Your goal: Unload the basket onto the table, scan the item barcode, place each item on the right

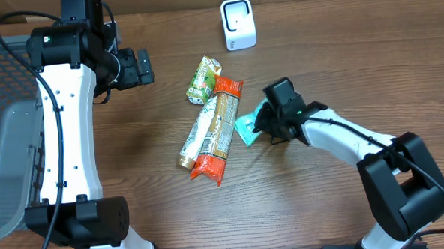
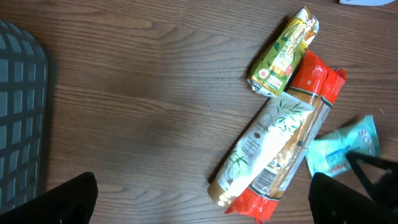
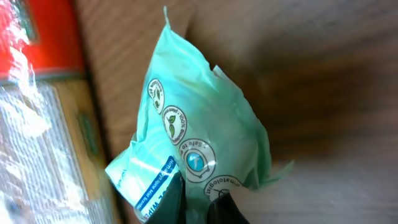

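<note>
We see a brown wood-grain table (image 1: 134, 166), matt and smooth, under a mint-green pack (image 3: 205, 143) of soft, creased plastic film, a red-ended packet (image 2: 311, 81) of clear shiny cellophane, a glossy white plastic tube (image 2: 261, 149), a shiny green foil-like pouch (image 2: 283, 53) and a smooth white plastic box (image 1: 238, 23).

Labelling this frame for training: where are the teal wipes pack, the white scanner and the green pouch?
teal wipes pack (image 3: 205, 118): right wrist view, mid face.
white scanner (image 1: 238, 24): overhead view, front face.
green pouch (image 2: 283, 53): left wrist view, centre.
</note>
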Tool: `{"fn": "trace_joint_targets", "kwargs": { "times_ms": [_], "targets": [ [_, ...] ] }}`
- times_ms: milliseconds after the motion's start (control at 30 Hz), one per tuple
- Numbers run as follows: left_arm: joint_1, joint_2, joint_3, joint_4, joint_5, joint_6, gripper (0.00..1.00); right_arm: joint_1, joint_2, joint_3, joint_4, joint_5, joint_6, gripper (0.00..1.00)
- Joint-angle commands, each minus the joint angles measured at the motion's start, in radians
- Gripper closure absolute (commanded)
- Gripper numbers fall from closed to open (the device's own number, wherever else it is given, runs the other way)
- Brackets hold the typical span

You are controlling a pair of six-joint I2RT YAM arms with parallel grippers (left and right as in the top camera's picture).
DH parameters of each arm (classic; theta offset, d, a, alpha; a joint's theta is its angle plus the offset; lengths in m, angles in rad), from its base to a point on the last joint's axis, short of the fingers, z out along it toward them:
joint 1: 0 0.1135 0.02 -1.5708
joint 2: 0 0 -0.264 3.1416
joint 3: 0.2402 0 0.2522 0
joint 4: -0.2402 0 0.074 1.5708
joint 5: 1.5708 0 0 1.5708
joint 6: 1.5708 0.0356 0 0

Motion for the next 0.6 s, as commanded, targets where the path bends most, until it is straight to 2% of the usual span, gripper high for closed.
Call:
{"fn": "trace_joint_targets", "kwargs": {
  "times_ms": [0, 167, 300, 500, 567],
  "targets": [
    [0.005, 0.011, 0.000, -0.002, 0.000, -0.010, 0.01, -0.037, -0.089, 0.088, -0.154, -0.035, -0.164, 0.96],
    [0.005, 0.011, 0.000, -0.002, 0.000, -0.010, 0.00, -0.039, -0.146, 0.337, -0.584, 0.178, -0.203, 0.96],
    [0.005, 0.011, 0.000, -0.002, 0.000, -0.010, 0.00, -0.036, -0.084, 0.508, -0.921, 0.341, -0.169, 0.96],
    [0.005, 0.011, 0.000, -0.002, 0.000, -0.010, 0.00, -0.045, 0.158, 0.657, -1.220, 0.524, -0.098, 0.96],
    [0.005, 0.011, 0.000, -0.002, 0.000, -0.010, 0.00, -0.049, 0.241, 0.687, -1.220, 0.520, -0.137, 0.96]
  ]
}}
